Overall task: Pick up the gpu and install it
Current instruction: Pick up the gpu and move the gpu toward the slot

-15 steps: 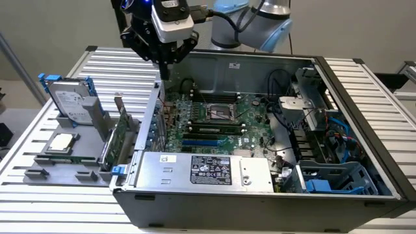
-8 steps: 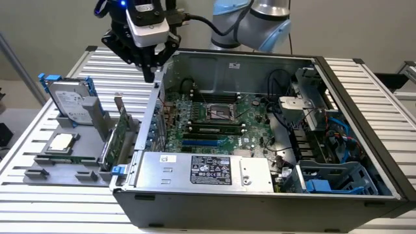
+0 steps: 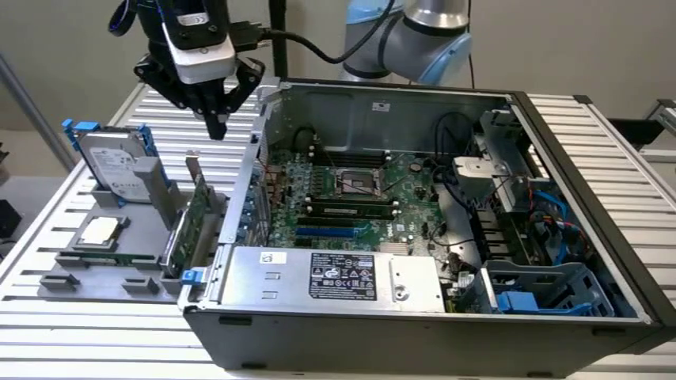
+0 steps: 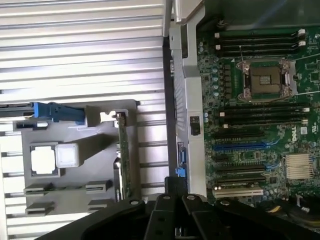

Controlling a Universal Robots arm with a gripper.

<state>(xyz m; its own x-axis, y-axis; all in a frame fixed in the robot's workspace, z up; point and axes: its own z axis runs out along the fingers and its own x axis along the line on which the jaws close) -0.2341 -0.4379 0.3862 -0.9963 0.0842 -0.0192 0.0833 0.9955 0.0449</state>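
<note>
Your tool [image 3: 217, 127] hangs with its fingers together, gripping nothing, above the gpu [image 3: 190, 226]. The card stands on edge in the grey holder [image 3: 106, 281] on the desk [image 3: 74, 336], just beside the open computer case [image 3: 423, 344].

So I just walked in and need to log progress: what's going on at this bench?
The robot arm's gripper hovers above the gpu, clear of it. The gpu stands on edge in the gray holder on the table, beside the open computer case. It has not yet been picked up or installed.
</note>
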